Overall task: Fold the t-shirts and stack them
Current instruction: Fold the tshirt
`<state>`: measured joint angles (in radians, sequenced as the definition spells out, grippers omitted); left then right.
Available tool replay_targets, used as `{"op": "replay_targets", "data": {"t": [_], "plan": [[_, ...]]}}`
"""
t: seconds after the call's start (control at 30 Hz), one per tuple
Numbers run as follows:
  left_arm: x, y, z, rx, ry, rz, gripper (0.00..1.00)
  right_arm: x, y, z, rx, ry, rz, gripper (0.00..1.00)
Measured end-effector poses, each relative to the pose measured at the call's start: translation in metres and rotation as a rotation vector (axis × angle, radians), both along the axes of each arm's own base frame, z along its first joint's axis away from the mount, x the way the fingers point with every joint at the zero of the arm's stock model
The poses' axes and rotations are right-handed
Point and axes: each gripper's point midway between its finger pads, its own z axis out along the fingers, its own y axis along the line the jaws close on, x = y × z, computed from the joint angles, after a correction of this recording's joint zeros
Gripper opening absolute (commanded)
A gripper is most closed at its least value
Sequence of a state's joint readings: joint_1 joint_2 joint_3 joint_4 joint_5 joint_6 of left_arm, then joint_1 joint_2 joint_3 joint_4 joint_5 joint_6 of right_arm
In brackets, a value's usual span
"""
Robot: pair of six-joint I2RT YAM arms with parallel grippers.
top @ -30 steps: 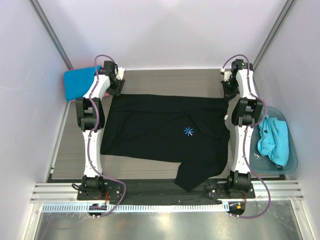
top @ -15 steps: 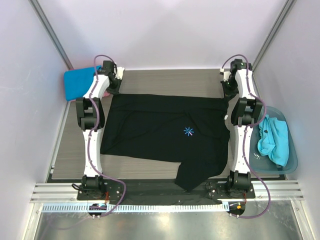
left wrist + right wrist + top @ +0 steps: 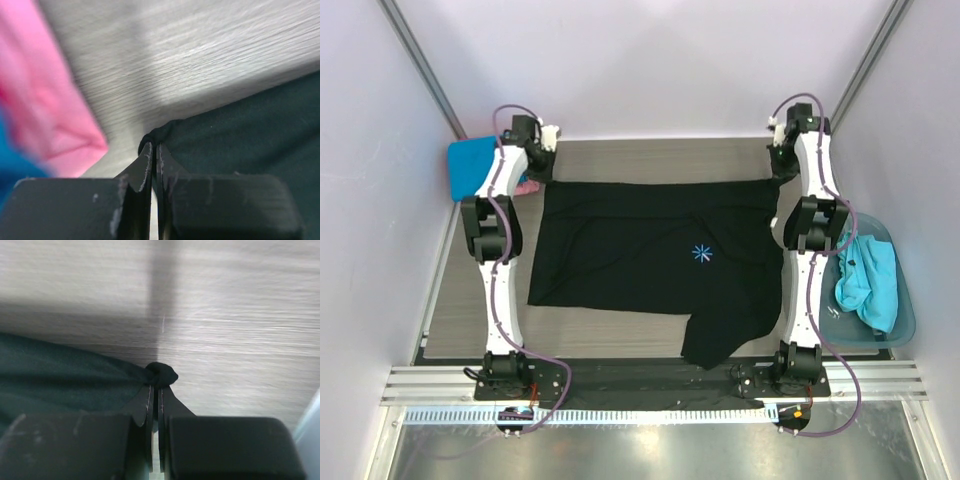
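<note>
The large black t-shirt (image 3: 650, 255) with a light-blue starburst mark (image 3: 701, 253) lies spread on the table, one part hanging over the near edge. My left gripper (image 3: 542, 172) is shut on its far left corner (image 3: 155, 137). My right gripper (image 3: 775, 170) is shut on its far right corner (image 3: 161, 374). A bright blue shirt (image 3: 470, 160) lies folded at the far left on a pink one (image 3: 50, 110). A turquoise shirt (image 3: 870, 280) lies crumpled in the tub at the right.
The translucent teal plastic tub (image 3: 905, 325) stands off the table's right edge beside the right arm. Grey wood-grain table (image 3: 660, 160) shows beyond the black shirt. Pale walls enclose the back and sides. A metal rail (image 3: 640, 385) runs along the near edge.
Both grippers rose a little, lifting the black shirt's far edge. The blue stack is now partly hidden by the left arm.
</note>
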<state>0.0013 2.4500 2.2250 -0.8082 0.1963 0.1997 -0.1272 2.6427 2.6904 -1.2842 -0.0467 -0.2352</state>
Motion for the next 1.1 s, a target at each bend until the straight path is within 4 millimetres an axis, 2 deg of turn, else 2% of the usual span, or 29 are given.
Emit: {"op": "replay_targets", "data": {"t": [0.1, 0.13, 0.23, 0.3, 0.33, 0.37, 0.43, 0.5, 0.57, 0.77, 0.83, 0.97, 1.1], "plan": [[0.002, 0.005, 0.042, -0.041, -0.07, 0.016, 0.0, 0.013, -0.002, 0.041, -0.001, -0.117, -0.029, 0.01], [0.0, 0.007, 0.063, -0.054, -0.104, 0.022, 0.0, 0.017, -0.002, 0.06, -0.001, -0.169, -0.036, 0.01], [-0.009, 0.008, 0.133, -0.081, -0.226, 0.028, 0.0, 0.019, -0.003, 0.136, -0.002, -0.344, -0.051, 0.01], [-0.021, 0.006, 0.181, -0.094, -0.316, 0.024, 0.0, 0.012, -0.004, 0.188, -0.007, -0.457, -0.054, 0.01], [-0.031, 0.004, 0.213, -0.101, -0.375, 0.019, 0.0, 0.006, -0.005, 0.215, -0.01, -0.514, -0.054, 0.01], [-0.041, 0.003, 0.236, -0.104, -0.421, 0.015, 0.0, -0.004, -0.005, 0.245, -0.013, -0.578, -0.053, 0.01], [-0.066, 0.001, 0.278, -0.11, -0.502, 0.006, 0.0, -0.025, -0.007, 0.293, -0.018, -0.675, -0.052, 0.01], [-0.093, 0.0, 0.313, -0.111, -0.577, -0.001, 0.0, -0.054, -0.008, 0.334, -0.029, -0.763, -0.045, 0.01], [-0.121, 0.001, 0.337, -0.108, -0.628, 0.0, 0.0, -0.086, -0.005, 0.359, -0.043, -0.823, -0.03, 0.01], [-0.212, 0.008, 0.385, -0.07, -0.77, 0.014, 0.0, -0.206, 0.022, 0.416, -0.105, -1.027, 0.051, 0.01], [-0.246, 0.007, 0.405, -0.057, -0.834, 0.013, 0.0, -0.248, 0.031, 0.441, -0.134, -1.128, 0.067, 0.01], [-0.306, 0.004, 0.446, -0.038, -0.98, 0.013, 0.0, -0.324, 0.046, 0.477, -0.185, -1.304, 0.081, 0.01], [-0.362, 0.003, 0.475, -0.02, -1.098, 0.023, 0.0, -0.4, 0.06, 0.513, -0.245, -1.489, 0.083, 0.01]]}}
